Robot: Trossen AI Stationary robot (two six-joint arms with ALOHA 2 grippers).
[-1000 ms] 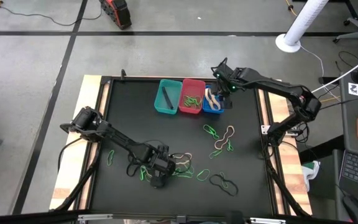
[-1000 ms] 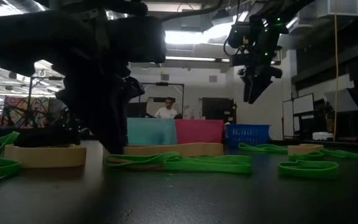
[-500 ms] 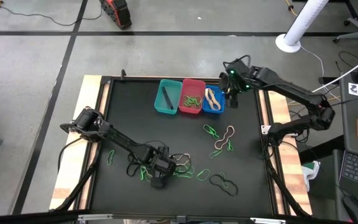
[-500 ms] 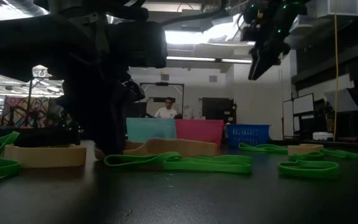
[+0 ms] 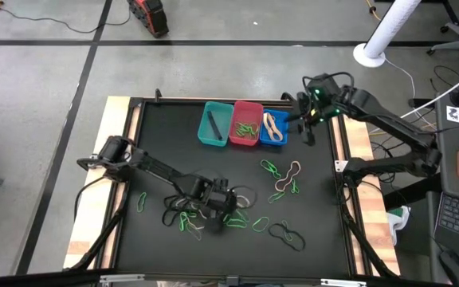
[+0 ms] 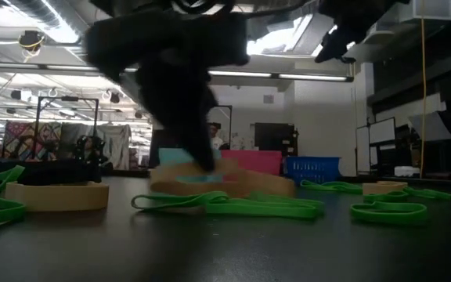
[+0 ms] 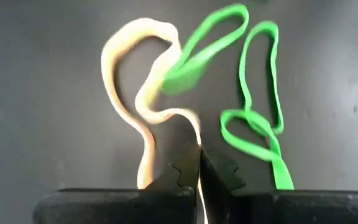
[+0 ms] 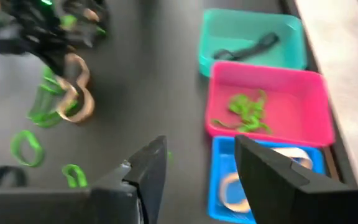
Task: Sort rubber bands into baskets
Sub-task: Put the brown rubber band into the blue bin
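The black table (image 5: 166,135) fills the middle of the room, and the two dark arms reach over it from either side. At its twelve o'clock edge stand the three baskets in a tight row, touching one another: the teal basket (image 5: 213,123) with a black band lying in it, the pink basket (image 5: 246,123) holding green bands, and the blue basket (image 5: 273,127) holding tan ones. The left gripper (image 5: 223,202) is down low at about six o'clock on the table, in the thick of the loose bands, its claw pressed together on a tan rubber band (image 7: 143,106); the wrist view shows the band's thin end pinched between the two dark fingers (image 7: 182,175) while the rest of the loop curls away over the dark surface. Beside it lie green rubber bands (image 7: 253,118), one of them crossing the tan loop. The right gripper (image 5: 307,127) hangs at about two o'clock, just beside the blue basket and clear of it, its claw standing apart with nothing in it. More loose bands are scattered near four o'clock: a tan and green cluster (image 5: 285,179) and a black rubber band (image 5: 287,235) nearer the front edge.
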